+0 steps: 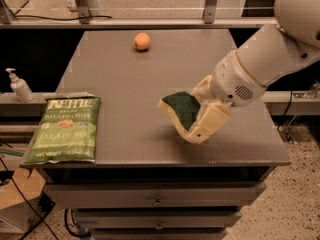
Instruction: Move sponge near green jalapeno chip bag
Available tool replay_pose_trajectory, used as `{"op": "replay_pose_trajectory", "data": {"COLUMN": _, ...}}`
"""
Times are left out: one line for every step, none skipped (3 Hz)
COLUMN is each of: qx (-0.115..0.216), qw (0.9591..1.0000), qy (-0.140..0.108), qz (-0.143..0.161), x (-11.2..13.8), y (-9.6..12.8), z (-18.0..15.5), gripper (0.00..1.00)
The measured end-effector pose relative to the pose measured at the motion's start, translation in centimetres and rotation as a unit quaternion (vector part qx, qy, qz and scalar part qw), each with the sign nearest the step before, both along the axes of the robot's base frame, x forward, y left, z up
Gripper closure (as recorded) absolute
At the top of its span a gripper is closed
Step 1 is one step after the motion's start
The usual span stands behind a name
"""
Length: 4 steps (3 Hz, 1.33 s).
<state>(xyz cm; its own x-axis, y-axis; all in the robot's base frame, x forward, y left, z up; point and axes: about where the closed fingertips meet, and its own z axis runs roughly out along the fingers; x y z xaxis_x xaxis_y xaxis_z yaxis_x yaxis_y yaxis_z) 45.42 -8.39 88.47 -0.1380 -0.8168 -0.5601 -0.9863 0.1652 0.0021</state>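
Nearest, below the front edge of the desk (150, 84), a stack of drawers (157, 200) is seen.

At the near left corner, the green jalapeno chip bag (64, 129) is laid flat, lettering upward. Its long axis runs front to back, and its lower end reaches the front edge.

Right of centre, a little back from the front edge, the gripper (196, 115) is found at the end of a pale arm (270, 59) that enters from the upper right. The jaws are clamped on the sponge (180, 108), one cream finger under its near right end and the other behind its far side. The left part of the sponge juts out free of the jaws. The sponge is tilted, the dark green scrub face turned up and toward the near left, the pale foam showing as a wavy band along its left and lower edges. Its long axis is read as a diagonal from far left to near right. A faint shadow is noted on the desk beneath it. Sponge and bag are well apart.

Beyond the left edge, a soap bottle (20, 86) is noted on a lower ledge.

Close to the far edge, an orange (142, 41) is recorded.
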Motion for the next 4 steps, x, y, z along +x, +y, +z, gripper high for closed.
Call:
{"op": "replay_pose_trajectory", "data": {"qx": 0.061, "qw": 0.9961, "qy": -0.005, "qz": 0.063, "x": -0.4, "y": 5.8, "z": 0.7, "gripper": 1.00}}
{"op": "replay_pose_trajectory", "data": {"qx": 0.118, "qw": 0.9865, "qy": -0.009, "qz": 0.114, "x": -0.1, "y": 11.3, "z": 1.5, "gripper": 0.82}}
{"op": "replay_pose_trajectory", "data": {"qx": 0.156, "qw": 0.9775, "qy": -0.007, "qz": 0.142, "x": 0.7, "y": 15.3, "z": 1.8, "gripper": 0.59}}
{"op": "replay_pose_trajectory", "data": {"qx": 0.173, "qw": 0.9728, "qy": 0.002, "qz": 0.154, "x": 1.8, "y": 18.5, "z": 1.2, "gripper": 0.35}}
